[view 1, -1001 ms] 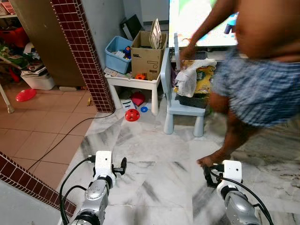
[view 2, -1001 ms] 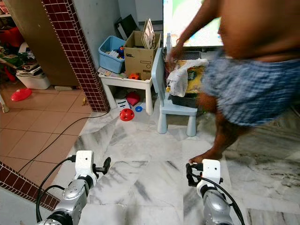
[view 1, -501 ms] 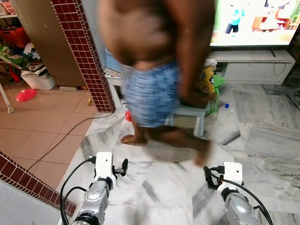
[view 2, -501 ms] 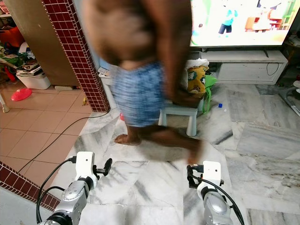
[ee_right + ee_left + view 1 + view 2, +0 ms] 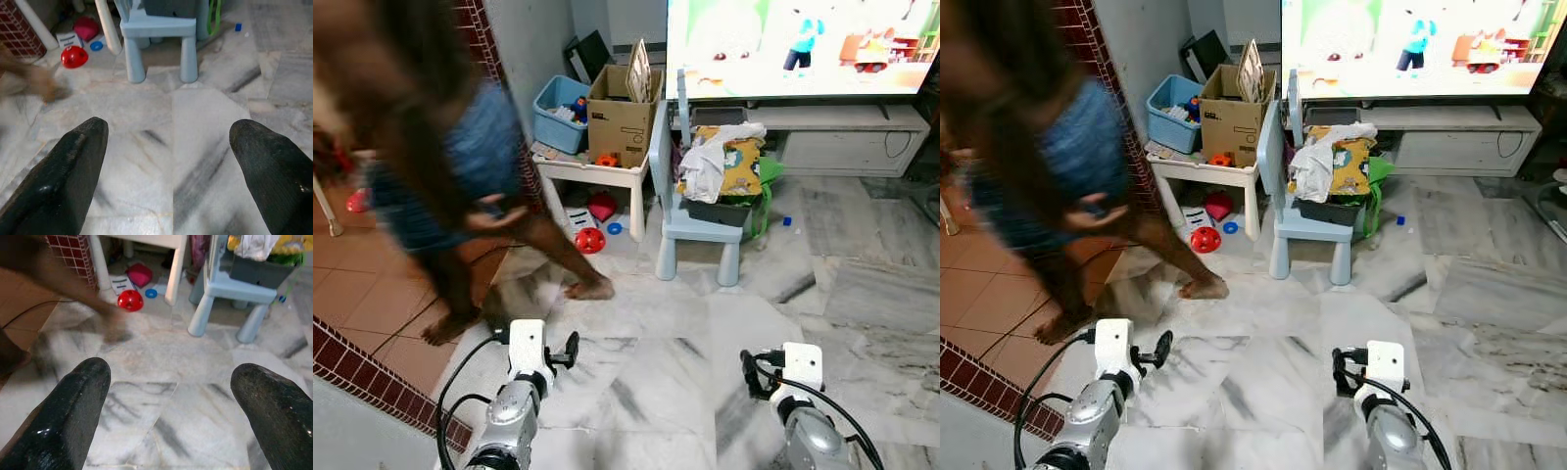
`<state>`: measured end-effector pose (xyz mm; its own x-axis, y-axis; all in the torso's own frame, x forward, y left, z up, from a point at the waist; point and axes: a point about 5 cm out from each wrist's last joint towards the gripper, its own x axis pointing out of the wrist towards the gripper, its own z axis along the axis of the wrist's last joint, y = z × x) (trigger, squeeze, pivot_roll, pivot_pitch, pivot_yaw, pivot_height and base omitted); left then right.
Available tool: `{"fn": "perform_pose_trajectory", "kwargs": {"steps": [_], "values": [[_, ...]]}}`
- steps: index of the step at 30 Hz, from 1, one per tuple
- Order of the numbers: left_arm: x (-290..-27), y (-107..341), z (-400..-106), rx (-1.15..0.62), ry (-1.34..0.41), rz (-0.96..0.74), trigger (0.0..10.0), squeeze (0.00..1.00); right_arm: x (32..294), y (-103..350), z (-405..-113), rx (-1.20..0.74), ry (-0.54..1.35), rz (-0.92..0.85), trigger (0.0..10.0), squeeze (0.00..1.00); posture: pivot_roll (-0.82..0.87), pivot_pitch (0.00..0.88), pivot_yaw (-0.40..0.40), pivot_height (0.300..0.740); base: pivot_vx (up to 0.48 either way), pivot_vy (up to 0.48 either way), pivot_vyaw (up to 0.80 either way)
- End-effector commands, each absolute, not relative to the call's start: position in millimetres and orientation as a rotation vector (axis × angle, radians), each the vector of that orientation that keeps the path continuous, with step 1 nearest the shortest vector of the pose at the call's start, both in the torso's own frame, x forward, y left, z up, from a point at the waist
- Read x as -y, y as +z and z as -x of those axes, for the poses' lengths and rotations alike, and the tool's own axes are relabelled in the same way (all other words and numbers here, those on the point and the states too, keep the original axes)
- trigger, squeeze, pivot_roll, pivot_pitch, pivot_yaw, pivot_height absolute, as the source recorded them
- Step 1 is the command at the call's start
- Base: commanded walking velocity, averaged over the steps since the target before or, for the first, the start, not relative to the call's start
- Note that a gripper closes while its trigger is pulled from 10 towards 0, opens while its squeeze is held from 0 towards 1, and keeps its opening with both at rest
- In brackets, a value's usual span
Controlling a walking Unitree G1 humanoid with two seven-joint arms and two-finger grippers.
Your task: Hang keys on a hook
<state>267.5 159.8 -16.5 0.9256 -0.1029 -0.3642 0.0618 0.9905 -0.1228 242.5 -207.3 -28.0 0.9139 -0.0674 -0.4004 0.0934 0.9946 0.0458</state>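
Both arms were held low over the marble floor (image 5: pixel 646 392). The left gripper (image 5: pixel 168 401) had its two black fingers spread wide with nothing between them, and the right gripper (image 5: pixel 171 161) was spread the same way, also empty. I could not find the keys or a hook among the things in front.

A person (image 5: pixel 431 147), blurred, stood barefoot at the left, where the marble meets the brown tiles, beside the red-tiled pillar (image 5: pixel 1087 39). Further ahead stood a light blue small chair (image 5: pixel 690 220) piled with cloths, a white low table (image 5: pixel 592 171) carrying a cardboard box (image 5: pixel 622 117), and a red ball (image 5: pixel 589 241) on the floor under that table's front edge. A television (image 5: pixel 803 44) glowed behind.
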Motion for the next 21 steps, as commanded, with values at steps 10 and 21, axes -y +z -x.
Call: {"fn": "perform_pose_trajectory", "kwargs": {"steps": [10,21], "values": [[-165.1,33.7,-313.6,-0.178,-0.104,0.135,10.0,0.00,209.3,16.1,-285.2,-0.195,-0.064,-0.064,10.0,0.00,-0.12,0.000,0.041,0.740,0.000,0.000,0.00],[-161.4,91.7,-351.7,0.005,-0.146,0.183,10.0,0.00,210.0,76.6,-323.8,0.054,-0.043,-0.044,10.0,0.00,-0.13,0.000,0.048,0.740,0.000,0.000,0.00]]}}
